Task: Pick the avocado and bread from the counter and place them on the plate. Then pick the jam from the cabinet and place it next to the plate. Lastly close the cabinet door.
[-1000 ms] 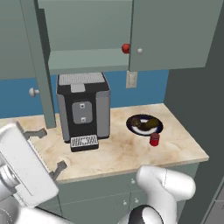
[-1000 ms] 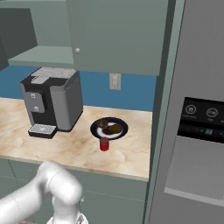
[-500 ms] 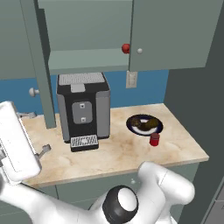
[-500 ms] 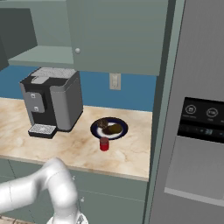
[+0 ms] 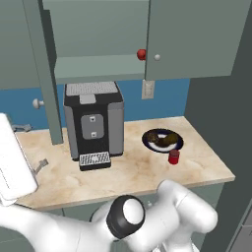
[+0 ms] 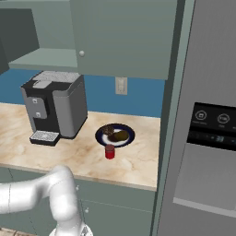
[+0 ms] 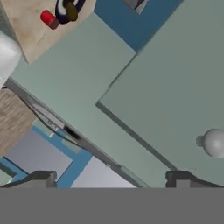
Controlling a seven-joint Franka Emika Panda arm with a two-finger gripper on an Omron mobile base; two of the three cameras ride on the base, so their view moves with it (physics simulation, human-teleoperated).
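Note:
The plate (image 5: 178, 144) sits on the counter right of the coffee machine, with the bread (image 6: 108, 130) and the avocado (image 6: 121, 135) lying on it. The red jam (image 5: 173, 156) jar stands upright on the counter just in front of the plate. The cabinet door (image 5: 45, 74) stands swung out, edge-on, its pale knob (image 5: 37, 103) facing left. My gripper (image 5: 32, 146) is open at the far left, close to that door below its knob. In the hand view the gripper (image 7: 109, 179) is open and empty, facing the door panel (image 7: 175, 87), with the knob (image 7: 214, 142) to the right.
A black and grey coffee machine (image 5: 93, 120) stands mid-counter under the open cabinet. A small red ball (image 5: 141, 54) rests on the cabinet shelf. The right cabinet door (image 5: 197, 39) is closed. A tall grey fridge (image 6: 207, 129) borders the counter on the right.
My hand has swung left and a little up toward the open door, and the arm's elbow has come into the bottom of the left base view. The jaws stay open.

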